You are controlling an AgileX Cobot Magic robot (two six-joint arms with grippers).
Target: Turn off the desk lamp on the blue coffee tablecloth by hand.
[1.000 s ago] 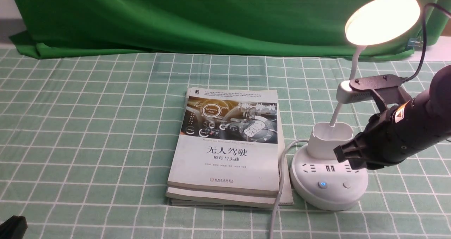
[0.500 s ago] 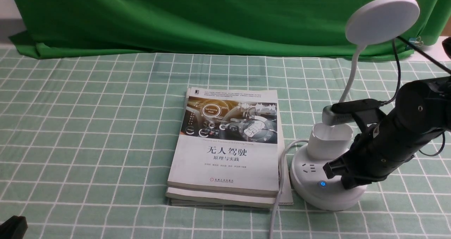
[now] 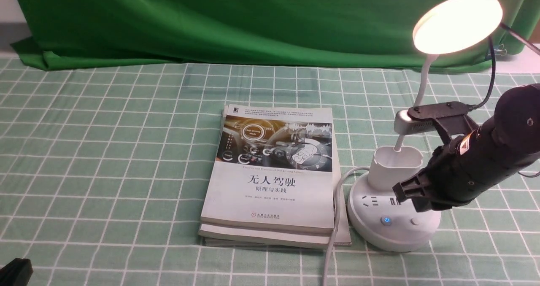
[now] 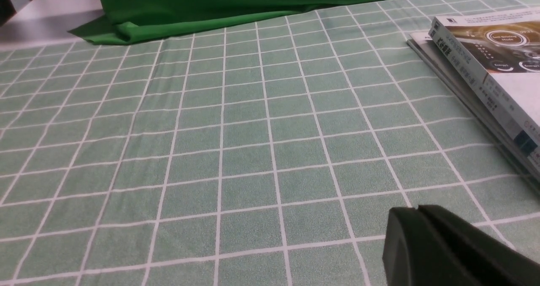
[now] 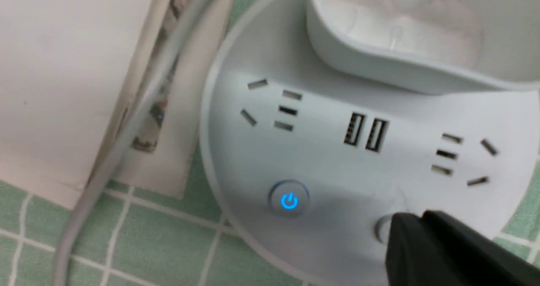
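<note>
The white desk lamp (image 3: pixel 390 201) stands at the right on the grid tablecloth (image 3: pixel 105 151). Its disc head (image 3: pixel 457 23) glows. Its round base (image 5: pixel 337 172) has sockets, a blue-lit power button (image 5: pixel 289 201) and a plain round button (image 5: pixel 382 229). My right gripper (image 3: pixel 406 192) is shut and empty, a little above the base, its tip over the plain button in the right wrist view (image 5: pixel 415 220). My left gripper (image 4: pixel 415 212) is shut and empty, low over bare cloth at the front left; only a black corner of it (image 3: pixel 14 271) shows in the front view.
A stack of books (image 3: pixel 272 172) lies just left of the lamp base, also at the edge of the left wrist view (image 4: pixel 485 62). The lamp's grey cord (image 3: pixel 335 218) runs between them toward the front edge. A dark green backdrop cloth (image 3: pixel 236 20) hangs behind.
One second ago the lamp was lit. Half a second ago my right gripper was down on the base and the head was dark. Now the gripper has lifted and the head glows again.
</note>
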